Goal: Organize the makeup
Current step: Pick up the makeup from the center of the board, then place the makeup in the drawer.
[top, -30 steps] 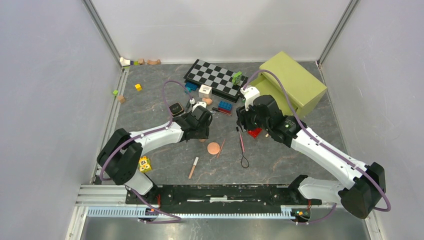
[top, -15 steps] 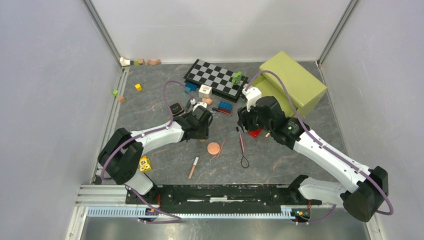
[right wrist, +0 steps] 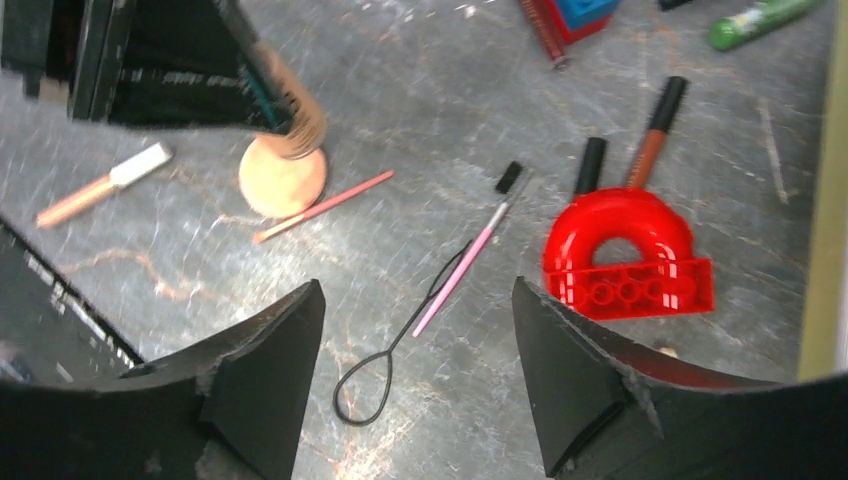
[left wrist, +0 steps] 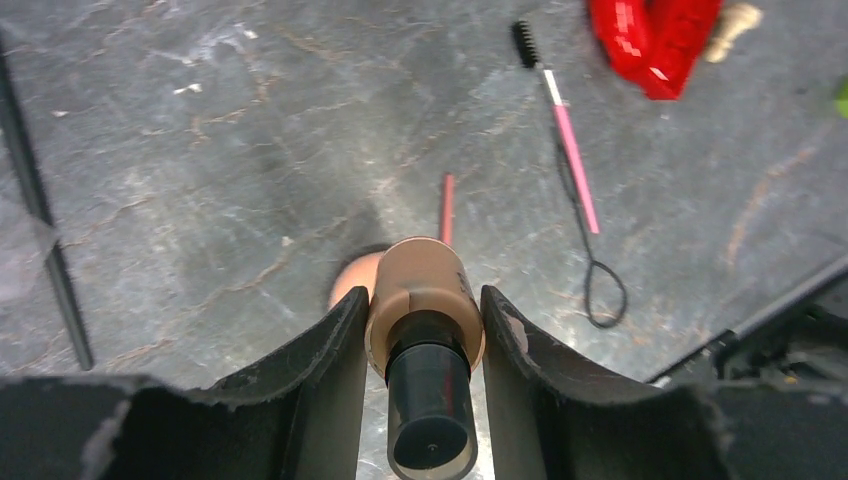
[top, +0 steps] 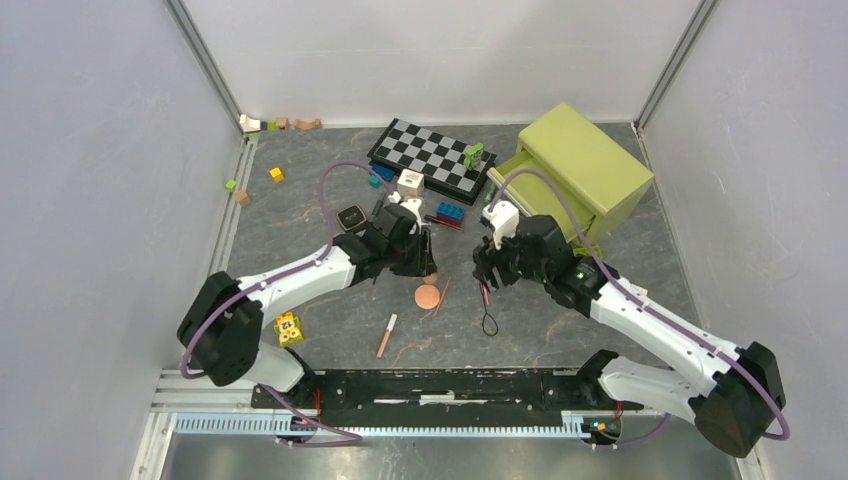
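- Makeup brush, pink-handled, lies on the surface directly below the right claw, whose jaws stand spread.
- Its long axis runs diagonally across the gap between those fingers; the right arm is nearer.
- Left claw pinches the tan bottle over the peach puff.

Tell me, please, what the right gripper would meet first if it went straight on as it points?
Probably the pink brush, lying on the table between the open right gripper's fingers, though depth is unclear and it might touch bare table beside it.
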You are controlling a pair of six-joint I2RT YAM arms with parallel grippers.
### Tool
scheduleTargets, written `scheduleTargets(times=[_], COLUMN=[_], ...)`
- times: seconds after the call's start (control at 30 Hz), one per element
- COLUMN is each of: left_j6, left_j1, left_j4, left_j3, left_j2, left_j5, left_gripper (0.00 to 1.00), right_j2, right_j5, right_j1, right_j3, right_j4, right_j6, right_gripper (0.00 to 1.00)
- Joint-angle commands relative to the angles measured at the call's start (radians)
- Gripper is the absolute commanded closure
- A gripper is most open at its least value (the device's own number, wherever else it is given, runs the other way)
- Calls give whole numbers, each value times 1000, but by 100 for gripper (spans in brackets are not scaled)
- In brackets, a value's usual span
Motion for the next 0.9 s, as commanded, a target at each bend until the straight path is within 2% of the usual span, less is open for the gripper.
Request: scheduleTargets(times=[0.0,0.27,0.57,0.73,0.87], left_j6=[-2,-39,-71,-78,-77], left_j1=[-4,-4,-4,-8,-12], left_j4=[74,116,164,183,190], left_j3=[6,13,3,8,13], left_j2=[-58,-101,-102,-89,-90], left_j5=[162,341,450,493,513], left_gripper=[69,69,68,68,68], right_j2=[-73,-105,-26,23,57], right_j5=[-213,-317,-421,-399,-350], right_j1=[0,2,43,94,107], right_j3=[-91,-202,-194,-170,-158], right_j4=[133,307,397,405,407], right_j6=[-102,-106,-102,-104,-103], right_gripper=[21,16,16,16,23])
